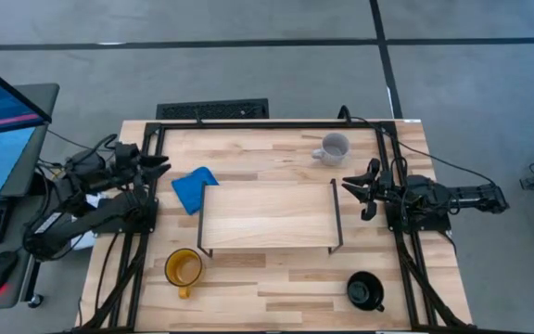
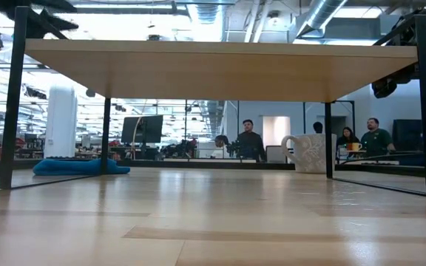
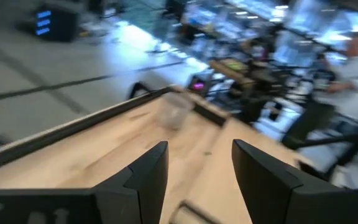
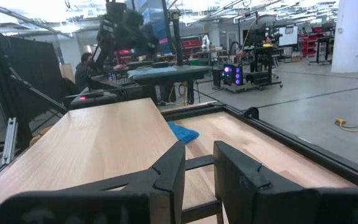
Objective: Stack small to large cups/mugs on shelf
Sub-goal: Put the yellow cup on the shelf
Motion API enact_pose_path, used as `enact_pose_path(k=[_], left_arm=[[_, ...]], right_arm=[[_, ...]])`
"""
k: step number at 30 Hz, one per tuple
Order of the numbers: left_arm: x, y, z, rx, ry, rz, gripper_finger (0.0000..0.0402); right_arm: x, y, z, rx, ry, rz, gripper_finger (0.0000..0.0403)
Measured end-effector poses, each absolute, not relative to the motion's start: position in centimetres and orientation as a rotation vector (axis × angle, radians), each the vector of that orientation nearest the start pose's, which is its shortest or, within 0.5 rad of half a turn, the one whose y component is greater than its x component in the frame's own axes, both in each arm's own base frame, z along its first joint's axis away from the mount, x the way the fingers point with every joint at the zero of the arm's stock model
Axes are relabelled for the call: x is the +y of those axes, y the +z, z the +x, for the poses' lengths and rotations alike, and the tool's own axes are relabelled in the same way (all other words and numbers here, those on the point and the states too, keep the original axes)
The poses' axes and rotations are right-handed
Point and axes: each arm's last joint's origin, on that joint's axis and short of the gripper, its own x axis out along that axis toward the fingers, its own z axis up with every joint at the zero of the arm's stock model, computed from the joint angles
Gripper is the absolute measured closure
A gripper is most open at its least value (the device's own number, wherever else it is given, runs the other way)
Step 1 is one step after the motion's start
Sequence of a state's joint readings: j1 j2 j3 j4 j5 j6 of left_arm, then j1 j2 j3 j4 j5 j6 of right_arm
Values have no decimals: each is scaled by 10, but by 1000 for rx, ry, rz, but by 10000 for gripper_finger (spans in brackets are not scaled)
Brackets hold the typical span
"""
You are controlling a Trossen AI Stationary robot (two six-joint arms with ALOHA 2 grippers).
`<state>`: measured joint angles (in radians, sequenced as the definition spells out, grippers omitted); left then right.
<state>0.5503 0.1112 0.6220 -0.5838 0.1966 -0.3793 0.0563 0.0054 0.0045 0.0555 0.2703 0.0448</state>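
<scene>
Ahead of your empty, parted left tool [image 1: 158, 165], the pale grey-white ceramic mug [image 1: 333, 148] looked rigid, slippery, breakable; you could pinch its rim.

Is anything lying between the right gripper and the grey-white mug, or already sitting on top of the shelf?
Nothing visible does. In the high view the right gripper sits beside the shelf, with bare tabletop between it and the grey-white mug. The shelf's top is bare; the blue cloth lies at its far-left corner.

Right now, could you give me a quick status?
Left gripper and right gripper open, empty. Three mugs on table, shelf bare. Blue cloth beside it.
</scene>
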Motion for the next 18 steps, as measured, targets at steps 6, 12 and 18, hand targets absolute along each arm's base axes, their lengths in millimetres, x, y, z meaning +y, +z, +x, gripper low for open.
enact_pose_path(k=[6, 12, 18], left_arm=[[17, 309, 45, -48, 238, -356, 232], [17, 313, 51, -48, 151, -337, 232], [16, 319, 66, -57, 35, -307, 232]], right_arm=[[-2, 170, 97, -59, -213, 54, 296], [-2, 170, 97, -59, -213, 54, 296], [-2, 170, 97, -59, -213, 53, 296]])
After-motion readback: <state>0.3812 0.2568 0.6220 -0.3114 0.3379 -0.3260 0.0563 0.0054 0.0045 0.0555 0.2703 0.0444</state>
